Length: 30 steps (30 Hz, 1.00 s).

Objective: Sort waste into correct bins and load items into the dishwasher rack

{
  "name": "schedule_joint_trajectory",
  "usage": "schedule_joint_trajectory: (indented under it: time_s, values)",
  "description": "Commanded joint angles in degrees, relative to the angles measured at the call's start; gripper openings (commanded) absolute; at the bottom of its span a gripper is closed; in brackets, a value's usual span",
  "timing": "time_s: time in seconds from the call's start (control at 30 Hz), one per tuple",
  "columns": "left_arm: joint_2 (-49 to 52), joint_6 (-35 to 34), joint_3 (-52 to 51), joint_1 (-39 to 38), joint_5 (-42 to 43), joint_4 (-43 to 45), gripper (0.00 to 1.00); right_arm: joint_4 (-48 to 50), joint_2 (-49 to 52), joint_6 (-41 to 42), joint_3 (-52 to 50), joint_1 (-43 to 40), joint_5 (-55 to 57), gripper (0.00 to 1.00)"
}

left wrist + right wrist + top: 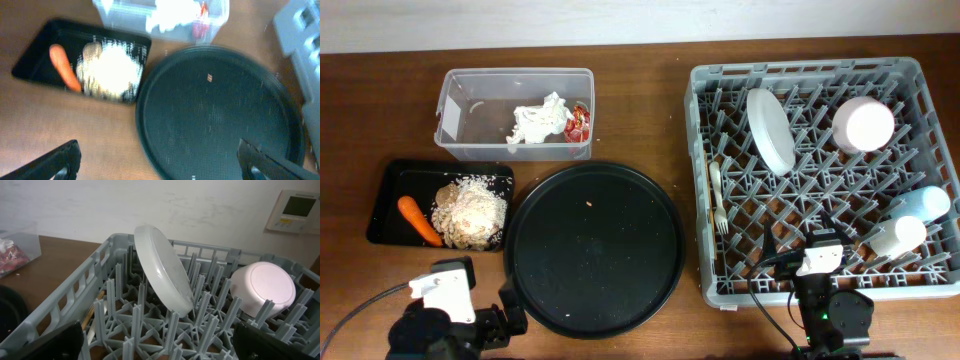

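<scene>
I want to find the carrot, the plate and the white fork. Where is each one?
carrot (420, 221): overhead view, middle of its orange body.
plate (165, 270): right wrist view, middle of its face.
white fork (717, 198): overhead view, middle of its handle.

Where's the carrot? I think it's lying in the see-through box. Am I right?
Not quite. The carrot is lying in the small black tray, beside the food scraps, not in the see-through box. The overhead view shows it.
</scene>
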Motion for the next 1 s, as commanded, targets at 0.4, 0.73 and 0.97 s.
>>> schedule_joint_trajectory:
  time_s: [0.4, 0.73, 0.97]
  values:
    - [-22.03, 11.52, -53.2, -1.11, 4.68, 64.72, 0.99, -0.26, -0.55, -0.35, -0.26, -0.2, 0.07, 0.98]
    - [-22.01, 11.54, -53.2, -1.29, 4.61, 64.74, 0.99, -0.26, -0.55, -0.35, -0.26, -0.2, 0.07, 0.98]
    - [-22.01, 11.54, -53.2, -1.29, 4.61, 64.74, 0.99, -0.26, -0.55, -0.37, -0.26, -0.2, 0.07, 0.98]
